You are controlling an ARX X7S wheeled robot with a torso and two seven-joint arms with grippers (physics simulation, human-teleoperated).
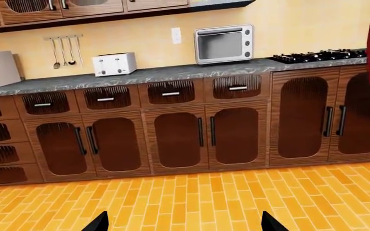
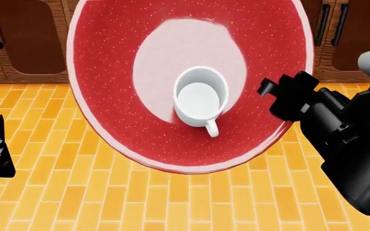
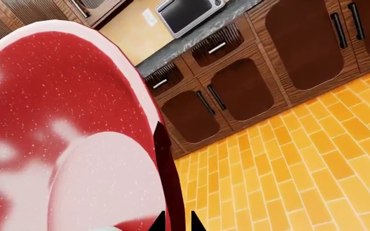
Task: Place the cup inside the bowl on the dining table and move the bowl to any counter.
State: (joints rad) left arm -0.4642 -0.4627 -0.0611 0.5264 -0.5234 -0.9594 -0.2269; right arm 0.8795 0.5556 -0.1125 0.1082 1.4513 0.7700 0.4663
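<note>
Red and speckled, the bowl (image 2: 108,72) hangs above the orange floor (image 2: 172,202) with the cup (image 2: 200,98) upright inside it, its rim pinched by the right gripper (image 3: 174,222), while the left gripper (image 1: 183,226) hangs spread wide, facing the counter (image 1: 172,73).

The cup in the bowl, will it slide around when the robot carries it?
Probably. The cup sits loose on the bowl's glossy, curved floor, so tilting could slide or tip it. The right claw pinches only one rim, so wobbling seems likely.
</note>
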